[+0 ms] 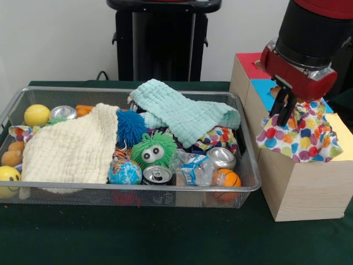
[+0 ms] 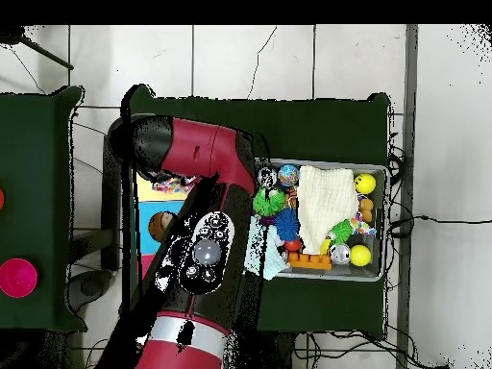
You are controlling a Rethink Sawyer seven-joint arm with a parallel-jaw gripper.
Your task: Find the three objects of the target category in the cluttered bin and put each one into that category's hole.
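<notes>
**A:** What's the gripper [image 1: 284, 108] doing?

**B:** It hangs over the wooden box [image 1: 298, 182] to the right of the bin, its dark fingers pointing down into a polka-dot cloth [image 1: 300, 135] bunched on the box top. The fingers look close together and seem pinched on the cloth's upper folds, though the tips are sunk in the fabric, so I can't swear to the grip.

**A:** And the box itself?

**B:** Pale wood, with coloured panels on top: red [image 1: 249, 62] at the back, blue [image 1: 265, 88] next, yellow [image 1: 341, 135] toward the front. The cloth covers much of the middle, so any hole under it is hidden.

**A:** The bin?

**B:** A wire-mesh bin [image 1: 127, 190], just beside the box, on a dark green tabletop [image 1: 165, 237]. Inside: a cream cloth [image 1: 71, 149] spread over the left half, a mint-green cloth [image 1: 182, 110] draped across the back, a fuzzy green ball with eyes [image 1: 153, 150], a spiky blue ball [image 1: 130, 127], a globe ball [image 1: 125, 173], a yellow ball [image 1: 36, 115], a smiley ball [image 1: 9, 178], a small basketball [image 1: 229, 178], a crumpled plastic bottle [image 1: 193, 168] and several cans (one [image 1: 158, 175] lies at the front, top facing us). Another patch of dotted fabric [image 1: 218, 137] peeks out under the mint cloth.

**A:** The room?

**B:** Plain pale wall; from overhead, a light tiled floor [image 2: 288, 58] and a second green table [image 2: 34, 192] with a pink disc [image 2: 17, 277].

**A:** What's hard to see?

**B:** Overhead, the arm [image 2: 202, 250] blocks part of the box and the gripper too. Whatever lies under the cloths in the bin is out of sight.
</notes>
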